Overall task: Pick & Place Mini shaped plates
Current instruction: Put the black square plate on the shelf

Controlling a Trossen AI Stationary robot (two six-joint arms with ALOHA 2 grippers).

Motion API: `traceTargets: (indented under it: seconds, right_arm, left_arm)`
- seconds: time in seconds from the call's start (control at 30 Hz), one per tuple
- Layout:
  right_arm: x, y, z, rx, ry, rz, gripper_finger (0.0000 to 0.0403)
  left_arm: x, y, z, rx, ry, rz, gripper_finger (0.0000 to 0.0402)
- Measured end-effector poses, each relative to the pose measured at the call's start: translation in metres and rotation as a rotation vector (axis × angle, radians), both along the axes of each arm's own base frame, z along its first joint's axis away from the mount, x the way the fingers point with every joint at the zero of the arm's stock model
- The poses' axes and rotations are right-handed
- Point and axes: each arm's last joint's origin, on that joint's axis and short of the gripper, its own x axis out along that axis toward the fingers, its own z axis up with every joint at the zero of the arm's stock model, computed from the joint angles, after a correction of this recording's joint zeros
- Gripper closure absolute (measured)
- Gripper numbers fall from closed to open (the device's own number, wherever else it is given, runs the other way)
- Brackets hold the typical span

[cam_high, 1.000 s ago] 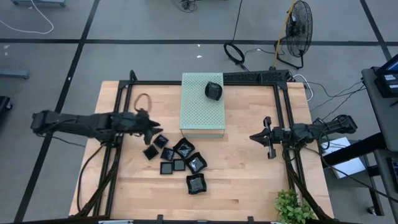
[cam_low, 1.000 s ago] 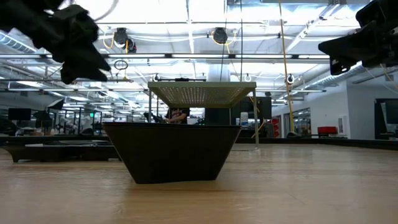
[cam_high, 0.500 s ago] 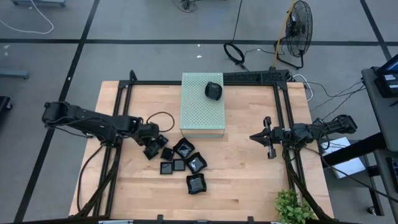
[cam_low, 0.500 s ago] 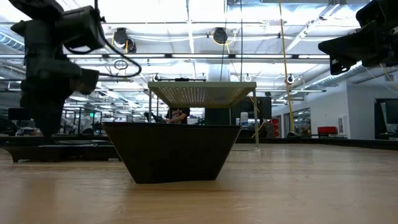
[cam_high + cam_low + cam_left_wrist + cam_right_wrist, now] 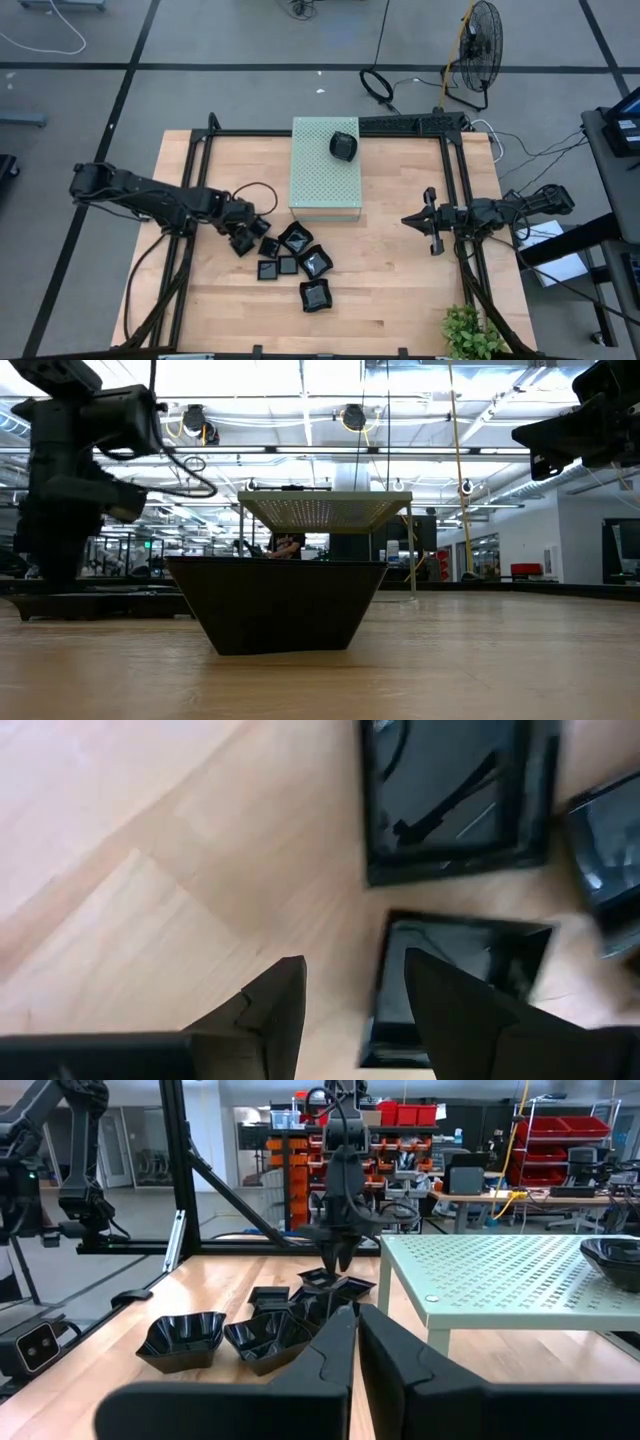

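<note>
Overhead view: the left arm reaches from the table's left edge toward the centre, its forearm angled down and its wrist bent so that the left gripper point(image 5: 243, 226) points down at the near-left end of a cluster of mini shaped plates point(image 5: 290, 258) on the wooden table point(image 5: 400, 290). In the left wrist view the two dark fingers point(image 5: 272, 1010) stand apart with bare wood between them; one finger overlaps the edge of a square plate point(image 5: 455, 965), and a larger square plate point(image 5: 455, 795) lies just beyond it. Nothing is held between the jaws.

The cluster lies in front of the pale green perforated box point(image 5: 325, 170), near its front-left corner; the plates touch or nearly touch one another, with one scalloped plate point(image 5: 316, 295) slightly apart toward the table's front edge. One further dark dish point(image 5: 343, 146) rests on top of the box, near its back-right corner.

The right arm waits at the table's right side, stretched level, its right gripper point(image 5: 427, 221) pointing toward the centre, well apart from the plates. In the right wrist view its fingers point(image 5: 325, 1355) lie close together with only a narrow slit between them, holding nothing.

Low view: the nearest plate point(image 5: 277, 603) fills the centre, with the box raised behind it
</note>
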Motion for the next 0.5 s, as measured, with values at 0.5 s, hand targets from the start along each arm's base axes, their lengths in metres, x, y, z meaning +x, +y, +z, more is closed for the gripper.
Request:
traceTargets:
  seconds: [0.5]
  right_arm:
    - [0.0,0.0,0.0,0.0,0.0,0.0,0.0396]
  left_arm:
    - [-0.0044,-0.0038,-0.0124,-0.018,-0.021,0.0,0.0236]
